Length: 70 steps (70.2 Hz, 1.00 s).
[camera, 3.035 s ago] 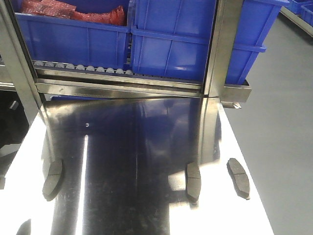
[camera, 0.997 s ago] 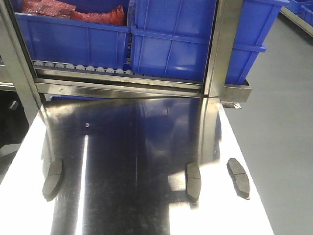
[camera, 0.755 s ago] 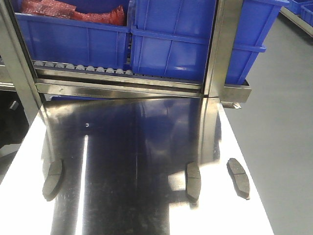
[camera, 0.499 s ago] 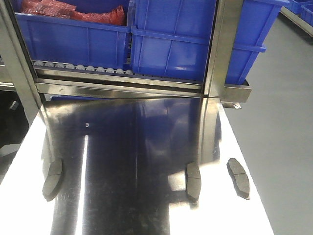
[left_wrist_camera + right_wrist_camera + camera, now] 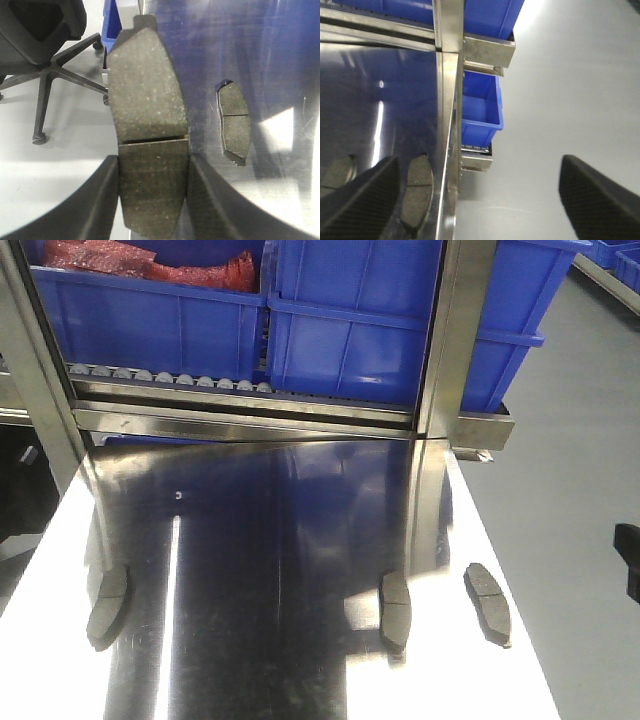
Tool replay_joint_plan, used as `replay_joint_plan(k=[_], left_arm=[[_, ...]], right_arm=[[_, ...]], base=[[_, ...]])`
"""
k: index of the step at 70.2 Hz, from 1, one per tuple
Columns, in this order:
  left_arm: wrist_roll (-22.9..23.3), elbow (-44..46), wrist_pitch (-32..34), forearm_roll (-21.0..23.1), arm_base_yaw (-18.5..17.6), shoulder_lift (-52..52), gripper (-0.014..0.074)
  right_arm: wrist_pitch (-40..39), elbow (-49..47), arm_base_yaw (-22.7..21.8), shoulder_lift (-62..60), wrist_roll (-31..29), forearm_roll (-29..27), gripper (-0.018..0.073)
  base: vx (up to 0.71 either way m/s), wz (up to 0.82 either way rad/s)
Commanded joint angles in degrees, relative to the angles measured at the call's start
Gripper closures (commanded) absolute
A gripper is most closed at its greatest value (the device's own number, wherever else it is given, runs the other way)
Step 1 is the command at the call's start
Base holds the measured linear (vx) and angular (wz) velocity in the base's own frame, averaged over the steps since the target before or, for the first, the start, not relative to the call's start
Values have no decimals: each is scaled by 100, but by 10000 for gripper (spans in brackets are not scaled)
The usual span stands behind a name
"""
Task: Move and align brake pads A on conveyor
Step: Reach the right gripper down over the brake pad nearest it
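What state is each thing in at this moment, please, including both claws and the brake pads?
left claw: shut on a pad.
held brake pad: clamped at one end, friction face to the camera.
right claw: open, empty.
left pad: lying on the steel tabletop, untouched.
middle pad: lying on the tabletop, untouched.
right pad: lying near the tabletop's edge, untouched.
blue bin: holds something red.

Blue bins (image 5: 350, 320), steel rack (image 5: 455, 340), grey floor (image 5: 570, 490)

Front view overlooks tabletop (image 5: 280, 540); both wrist views share it.
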State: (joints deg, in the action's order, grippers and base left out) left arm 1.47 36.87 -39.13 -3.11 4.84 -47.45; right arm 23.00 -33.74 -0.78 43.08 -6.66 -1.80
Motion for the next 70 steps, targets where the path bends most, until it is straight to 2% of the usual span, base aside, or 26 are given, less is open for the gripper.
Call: replay_joint_plan(k=[1,15,23,29,37,43,58,70], left_arm=[[16,191,426,5,2,35,405],[16,191,426,5,2,35,405],[16,191,426,5,2,35,405],[16,191,426,5,2,35,405],[16,191,426,5,2,35,405],[16,191,426,5,2,35,405],[16,191,426,5,2,35,405],[16,191,426,5,2,35,405]], right_arm=[[-412,-248,-2,191,-50,-242,-171],[264,-931,9,1398,-97,-386,-149],[423,-1432,17,2197,-280,-748,-139],[538,-1757,233,2790,-504,-941,-135],[685,-2127,703,3566,-338,-882,-130],[873,-2392,871,4067,-129,-854,-125],[1478,-2966,871,5151,-48,-854,-106],[1490,-3110,866,5707,-48,-813,-68]], base=[[0,0],[0,0],[0,0],[0,0],[0,0],[0,0],[0,0],[0,0]])
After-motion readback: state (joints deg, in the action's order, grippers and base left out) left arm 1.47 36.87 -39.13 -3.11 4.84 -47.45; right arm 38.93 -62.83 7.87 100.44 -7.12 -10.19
